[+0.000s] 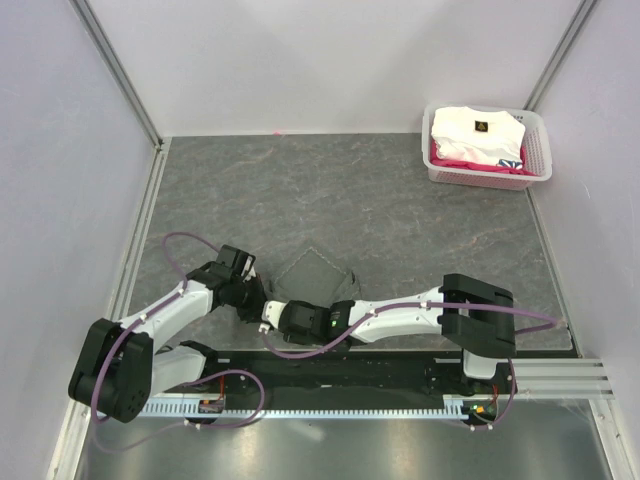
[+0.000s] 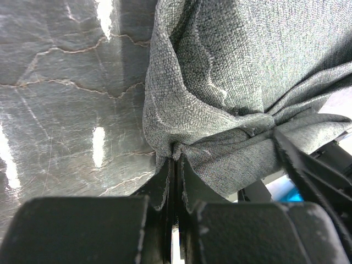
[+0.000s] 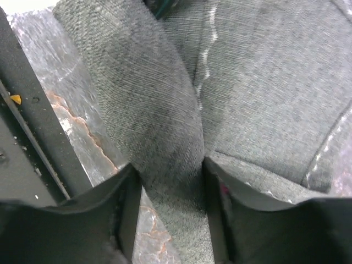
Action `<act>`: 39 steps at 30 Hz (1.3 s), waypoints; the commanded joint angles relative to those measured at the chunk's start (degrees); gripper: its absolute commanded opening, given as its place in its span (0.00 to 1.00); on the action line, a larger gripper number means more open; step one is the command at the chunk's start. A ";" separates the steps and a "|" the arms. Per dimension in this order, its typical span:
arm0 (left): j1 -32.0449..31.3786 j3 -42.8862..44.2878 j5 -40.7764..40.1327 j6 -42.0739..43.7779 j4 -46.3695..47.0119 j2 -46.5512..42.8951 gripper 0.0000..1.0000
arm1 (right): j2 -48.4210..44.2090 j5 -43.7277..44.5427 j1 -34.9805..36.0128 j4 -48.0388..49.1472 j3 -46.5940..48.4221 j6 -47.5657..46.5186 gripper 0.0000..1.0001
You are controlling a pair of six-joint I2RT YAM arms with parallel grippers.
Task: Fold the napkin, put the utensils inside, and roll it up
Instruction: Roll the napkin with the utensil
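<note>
The napkin, a grey-green woven cloth with a pale stitched hem, lies bunched on the near part of the grey veined surface, between the two arms. The left end effector is clenched on a gathered corner of it. The right end effector has its jaws apart, straddling a taut band of the cloth. Well apart, in the far right corner, a white basket holds a folded white garment; its small dark logo cannot be read.
</note>
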 commanded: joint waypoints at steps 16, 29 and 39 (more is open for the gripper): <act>2.03 8.85 -6.41 4.42 -6.44 -0.84 0.67 | 7.64 -33.78 -10.57 -13.22 4.29 2.77 0.20; 2.30 3.32 -9.32 0.90 -4.62 -14.99 0.70 | 13.88 -46.87 -17.17 -19.73 9.20 0.93 0.20; 2.21 -0.29 -3.08 0.29 -0.21 -14.65 0.61 | 19.07 -54.70 -21.47 -22.36 12.11 -0.39 0.19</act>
